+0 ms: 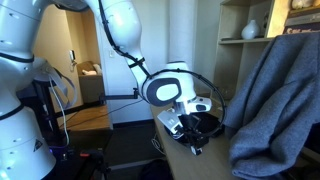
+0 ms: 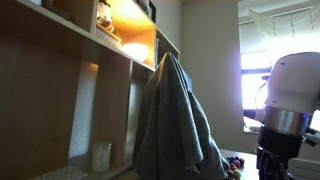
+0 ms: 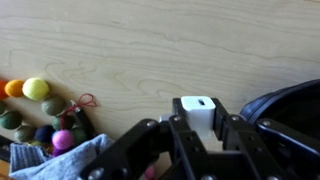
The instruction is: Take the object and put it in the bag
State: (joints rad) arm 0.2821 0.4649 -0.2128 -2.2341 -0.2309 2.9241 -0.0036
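Wrist view, looking down past my gripper (image 3: 200, 122) onto a pale wooden table (image 3: 150, 50). My two dark fingers (image 3: 176, 132) press in from either side on a small white block (image 3: 197, 107), so I judge that I am pinching it. This block appears to be the object to put away. It is squarish and I can make out no clear long axis.

The black bag (image 3: 288, 112) lies just beside the gripper, on the right of this view. Its curved rim runs from near my right-hand finger up and out to the picture's edge. The coming move turns on that: a short shift sideways toward the bag until the block hangs over the opening. I have only one arm, so there is no choice of reach.

On the opposite side are a cluster of coloured balls (image 3: 40, 110) and a corner of grey cloth (image 3: 60, 160), well apart from the bag.

In an exterior view the gripper (image 1: 196, 132) hangs low at the table edge, with the big grey cloth (image 1: 275, 90) draped behind
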